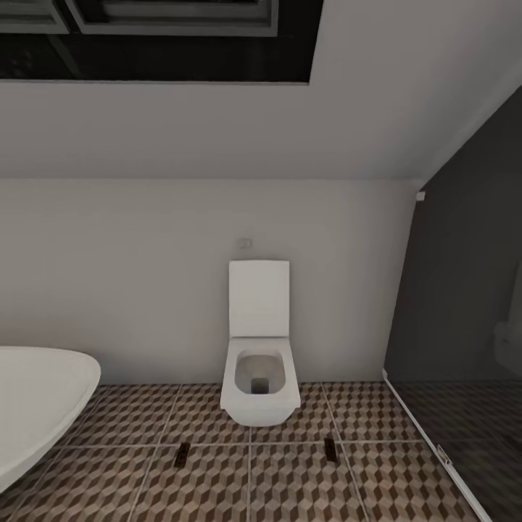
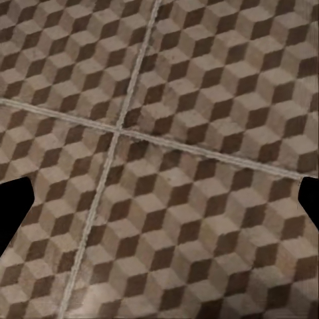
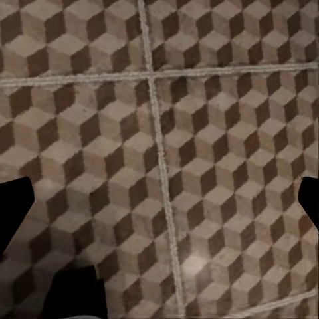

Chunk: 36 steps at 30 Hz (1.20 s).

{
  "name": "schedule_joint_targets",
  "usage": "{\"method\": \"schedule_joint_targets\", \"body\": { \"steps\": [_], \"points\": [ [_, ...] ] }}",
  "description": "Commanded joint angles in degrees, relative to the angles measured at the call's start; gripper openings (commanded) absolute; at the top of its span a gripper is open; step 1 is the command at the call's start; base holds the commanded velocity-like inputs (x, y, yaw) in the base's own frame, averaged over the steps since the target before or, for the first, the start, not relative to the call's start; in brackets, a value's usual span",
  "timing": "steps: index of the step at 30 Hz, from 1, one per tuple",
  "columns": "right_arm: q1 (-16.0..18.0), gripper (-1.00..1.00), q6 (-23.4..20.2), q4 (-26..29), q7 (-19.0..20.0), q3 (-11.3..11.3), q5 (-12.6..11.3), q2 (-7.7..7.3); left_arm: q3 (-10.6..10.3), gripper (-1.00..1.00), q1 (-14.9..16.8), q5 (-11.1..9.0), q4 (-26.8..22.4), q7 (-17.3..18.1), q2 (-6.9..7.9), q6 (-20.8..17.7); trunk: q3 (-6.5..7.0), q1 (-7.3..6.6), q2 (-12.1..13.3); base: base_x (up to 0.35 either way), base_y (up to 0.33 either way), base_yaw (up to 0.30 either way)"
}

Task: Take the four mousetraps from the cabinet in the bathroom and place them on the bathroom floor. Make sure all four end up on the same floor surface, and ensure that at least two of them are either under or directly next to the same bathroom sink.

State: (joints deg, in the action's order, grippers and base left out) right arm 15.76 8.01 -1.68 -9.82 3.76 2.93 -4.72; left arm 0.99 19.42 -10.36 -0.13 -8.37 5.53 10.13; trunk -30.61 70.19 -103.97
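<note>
Brown, beige & grey cube-print tiles: that's the floor (image 1: 290,486), running across the bottom of your head view w/ pale grout lines. White toilet (image 1: 259,377) sits centre frame, lid up, back against the white wall (image 1: 145,290). Small plate (image 1: 245,242) on the wall just above the lid. White tub (image 1: 36,399) curves in at lower left, rim over the tiles. Dark glass screen (image 1: 464,290) fills the right side, its base rail running diagonally to the lower right corner. Dark window (image 1: 159,43) at top left.

Two small dark oblongs lie on the tiles in front of the toilet, one lower left of the bowl (image 1: 183,453), one lower right (image 1: 330,448), well apart, each just beside a grout line. Too small to tell what they are.

Left wrist view: left gripper (image 2: 159,212) is released. Black fingertips (image 2: 13,212) show at opposite edges of the frame, wide apart, nothing btwn them but tile. A grout crossing sits upper left of centre there.

Right wrist view: right gripper (image 3: 159,212) also spread, black tips (image 3: 13,212) at both edges, nothing gripped. Grout cross near top centre, one line running down the middle. Dark patch (image 3: 73,292) at lower left of that frame; can't tell if it's shadow or a robot part.

Both grippers point at the floor, tiles sharp enough to read the cube print.
</note>
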Motion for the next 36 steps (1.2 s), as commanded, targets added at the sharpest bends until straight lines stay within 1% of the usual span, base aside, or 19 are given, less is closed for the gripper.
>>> {"method": "schedule_joint_targets", "body": {
  "steps": [1, 6, 20, 27, 35, 36],
  "points": [
    [-0.44, 1.0, 0.38, -0.19, -0.11, 0.37, 0.32, 0.06, 0.05, 1.0, -0.41, -0.28, 0.04, 0.01, -0.11, 0.21, 0.13, -0.23, 0.38, 0.0, 0.0, 0.0],
    [-2.45, 1.0, 0.41, -0.18, -0.11, 0.39, 0.32, 0.27, 0.04, 1.0, -2.17, -0.27, 0.04, 0.08, -0.43, 0.23, 1.03, -1.33, 2.39, 0.0, 0.0, 0.0],
    [-3.96, 1.0, 0.34, -0.25, -0.11, 0.37, 0.24, 0.34, 0.06, 1.0, -4.05, -0.31, 0.04, 0.11, -0.71, 0.28, 3.54, -4.41, 8.0, 0.0, 0.0, 0.0],
    [-5.57, 1.0, 0.39, -0.25, -0.11, 0.4, 0.24, 0.43, 0.06, 1.0, -5.59, -0.34, 0.04, 0.11, -1.26, 0.23, 4.8, -5.94, 10.81, 0.0, 0.0, 0.0],
    [-7.57, 1.0, 0.47, -0.25, -0.1, 0.43, 0.23, 0.49, 0.06, 1.0, -7.61, -0.34, 0.04, 0.11, -1.44, 0.21, 6.23, -7.7, 14.02, 0.0, 0.0, 0.0],
    [-8.23, 1.0, 0.49, -0.25, -0.07, 0.44, 0.23, 0.51, 0.06, 1.0, -8.24, -0.31, 0.04, 0.11, -1.46, 0.37, 6.41, -7.92, 14.42, 0.0, 0.0, 0.0]
  ]
}}
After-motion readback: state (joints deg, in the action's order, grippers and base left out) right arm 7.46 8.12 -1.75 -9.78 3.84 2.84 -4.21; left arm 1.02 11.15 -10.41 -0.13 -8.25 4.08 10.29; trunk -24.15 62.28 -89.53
